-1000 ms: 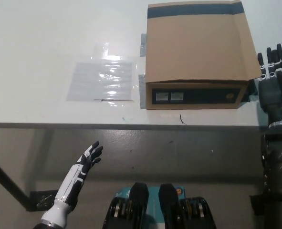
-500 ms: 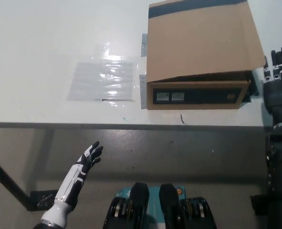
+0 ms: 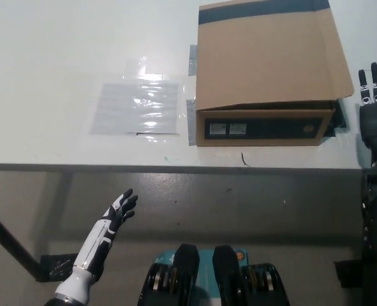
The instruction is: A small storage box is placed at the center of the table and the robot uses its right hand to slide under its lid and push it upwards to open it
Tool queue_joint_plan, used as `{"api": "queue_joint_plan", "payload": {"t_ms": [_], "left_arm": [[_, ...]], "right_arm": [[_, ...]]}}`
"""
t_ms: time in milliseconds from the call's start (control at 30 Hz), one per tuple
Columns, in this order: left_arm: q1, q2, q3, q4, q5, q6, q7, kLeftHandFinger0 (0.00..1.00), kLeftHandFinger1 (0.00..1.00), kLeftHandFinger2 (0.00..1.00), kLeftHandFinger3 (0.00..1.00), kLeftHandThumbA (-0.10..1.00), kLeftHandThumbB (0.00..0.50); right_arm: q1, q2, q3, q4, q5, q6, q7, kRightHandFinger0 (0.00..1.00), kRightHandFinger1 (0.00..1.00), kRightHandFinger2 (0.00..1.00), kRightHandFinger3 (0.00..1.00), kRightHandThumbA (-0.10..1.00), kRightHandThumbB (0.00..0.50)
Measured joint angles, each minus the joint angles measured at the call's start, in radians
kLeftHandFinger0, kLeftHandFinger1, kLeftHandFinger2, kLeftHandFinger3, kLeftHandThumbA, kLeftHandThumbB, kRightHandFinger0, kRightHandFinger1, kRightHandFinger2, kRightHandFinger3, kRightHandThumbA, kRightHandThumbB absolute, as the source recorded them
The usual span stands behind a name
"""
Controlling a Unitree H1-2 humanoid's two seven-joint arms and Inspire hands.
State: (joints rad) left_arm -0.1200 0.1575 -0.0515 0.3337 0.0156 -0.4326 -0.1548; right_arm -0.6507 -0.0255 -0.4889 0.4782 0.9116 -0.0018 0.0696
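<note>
A brown cardboard storage box [image 3: 265, 124] stands on the white table [image 3: 60, 57], right of centre near the front edge. Its lid [image 3: 271, 54] is a flat brown flap with a dark band along the far edge; its front right corner is lifted above the box body. My black right hand [image 3: 376, 95] is just right of the box, fingers apart and pointing away from me, apart from the lid's raised corner. My white left hand [image 3: 115, 220] rests open below the table's front edge at the lower left.
A clear plastic sheet [image 3: 136, 107] lies flat on the table left of the box. Grey tape strips [image 3: 191, 58] show at the box's left side. A small dark mark [image 3: 243, 159] sits by the table's front edge.
The lid's right side has lifted a little and still sticks out past the box. My right hand has shifted a little to the right. The left hand has not moved.
</note>
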Motion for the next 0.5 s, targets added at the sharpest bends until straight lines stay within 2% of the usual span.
{"api": "queue_joint_plan", "payload": {"t_ms": [167,367,400,433,500], "left_arm": [[0.0,0.0,0.0,0.0,0.0,0.0,0.0,1.0,1.0,1.0,1.0,1.0,0.5],[0.0,0.0,0.0,0.0,0.0,0.0,0.0,1.0,1.0,1.0,1.0,1.0,0.5],[0.0,0.0,0.0,0.0,0.0,0.0,0.0,1.0,1.0,1.0,1.0,1.0,0.5],[0.0,0.0,0.0,0.0,0.0,0.0,0.0,1.0,1.0,1.0,1.0,1.0,0.5],[0.0,0.0,0.0,0.0,0.0,0.0,0.0,1.0,1.0,1.0,1.0,1.0,0.5]], "right_arm": [[-0.002,0.007,-0.001,0.022,0.0,0.0,0.0,1.0,1.0,1.0,1.0,1.0,0.303],[-0.02,0.009,-0.005,0.091,-0.003,-0.007,0.003,1.0,1.0,1.0,1.0,1.0,0.31],[-0.023,0.01,-0.005,0.1,-0.005,-0.011,0.003,1.0,1.0,1.0,1.0,1.0,0.292],[-0.026,0.011,-0.005,0.109,-0.007,-0.015,0.003,1.0,1.0,1.0,1.0,1.0,0.31],[-0.031,0.012,-0.005,0.126,-0.01,-0.021,0.003,1.0,1.0,1.0,1.0,1.0,0.313]]}}
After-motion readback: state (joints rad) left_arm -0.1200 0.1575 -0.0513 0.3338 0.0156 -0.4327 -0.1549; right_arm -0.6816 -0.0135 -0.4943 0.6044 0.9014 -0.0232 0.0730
